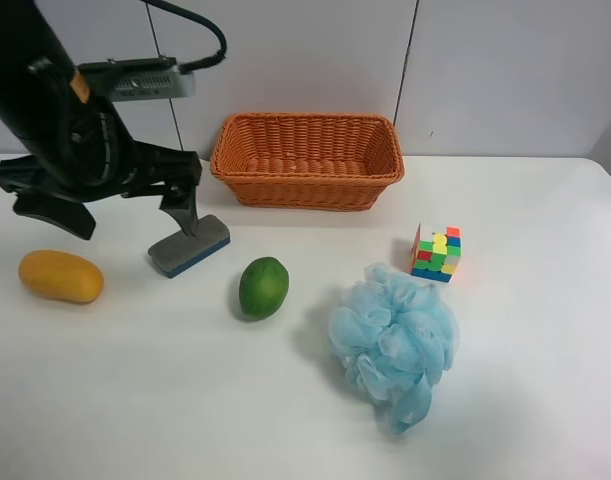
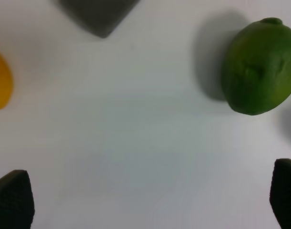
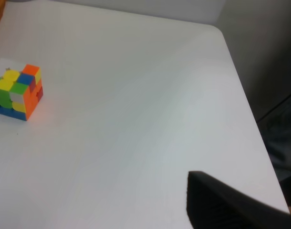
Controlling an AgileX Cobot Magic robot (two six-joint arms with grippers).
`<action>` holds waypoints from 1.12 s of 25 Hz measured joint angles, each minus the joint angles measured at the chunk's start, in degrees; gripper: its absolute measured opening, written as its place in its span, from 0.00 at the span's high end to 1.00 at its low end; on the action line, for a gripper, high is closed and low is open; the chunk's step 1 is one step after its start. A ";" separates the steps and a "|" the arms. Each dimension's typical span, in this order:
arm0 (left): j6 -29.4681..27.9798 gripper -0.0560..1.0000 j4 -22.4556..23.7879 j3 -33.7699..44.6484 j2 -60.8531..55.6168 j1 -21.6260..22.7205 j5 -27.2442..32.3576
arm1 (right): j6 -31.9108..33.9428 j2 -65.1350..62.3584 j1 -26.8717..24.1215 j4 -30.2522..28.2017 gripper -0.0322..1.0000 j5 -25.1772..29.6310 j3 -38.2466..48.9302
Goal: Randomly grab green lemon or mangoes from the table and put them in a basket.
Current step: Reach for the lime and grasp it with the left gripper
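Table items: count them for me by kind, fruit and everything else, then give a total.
Mango: 1
Green lemon: 1
Basket: 1
Board eraser: 1
Puzzle cube: 1
Blue bath sponge: 1
Total: 6

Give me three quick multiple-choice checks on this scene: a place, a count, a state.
1. The green lemon lies: A on the table, between the mango and the blue bath puff; B stacked on the mango; C in the air.
2. Fruits on the table: A one; B two; C four.
3. The left end effector is: A shut on the mango; B shut on the green lemon; C open and empty.
Answers: 1 A, it rests between them. 2 B, one mango, one green lemon. 3 C, fingertips wide apart over bare table.
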 joint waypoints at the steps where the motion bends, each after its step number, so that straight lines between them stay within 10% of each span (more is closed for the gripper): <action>1: -0.87 0.01 0.05 -0.85 1.43 -0.76 -0.11 | 0.00 0.00 0.00 0.00 0.01 0.00 0.00; 28: -2.30 0.01 -7.17 -7.54 24.57 -4.84 -14.20 | -0.07 0.00 0.00 0.00 0.01 0.00 0.00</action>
